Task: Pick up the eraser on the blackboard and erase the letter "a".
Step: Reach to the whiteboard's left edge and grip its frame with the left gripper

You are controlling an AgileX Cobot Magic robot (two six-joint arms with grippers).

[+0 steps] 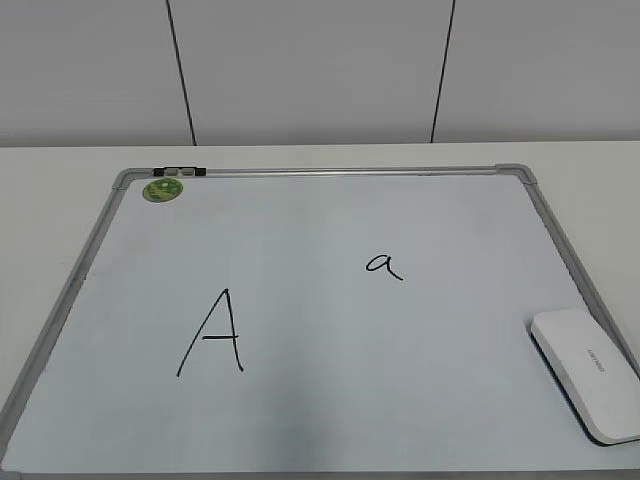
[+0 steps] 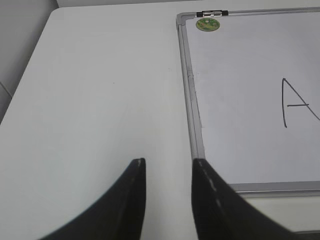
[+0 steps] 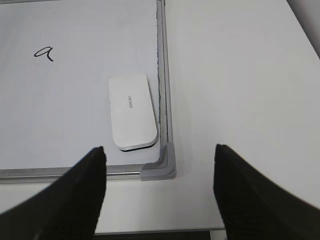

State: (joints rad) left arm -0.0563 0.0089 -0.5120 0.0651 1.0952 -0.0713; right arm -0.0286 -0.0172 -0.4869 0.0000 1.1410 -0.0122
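- The eraser (image 3: 132,110) lies flat in the board's (image 1: 330,330) near right corner, just beside the frame.
- Bare board lies between it and the "a" (image 1: 384,265).
- A big "A" (image 1: 212,333) sits left; a green magnet (image 1: 162,189) sits in the far left corner.
- The right tool (image 3: 159,192) hangs wide apart over the bench (image 3: 240,75); the left tool (image 2: 168,192) is narrowly apart, empty.
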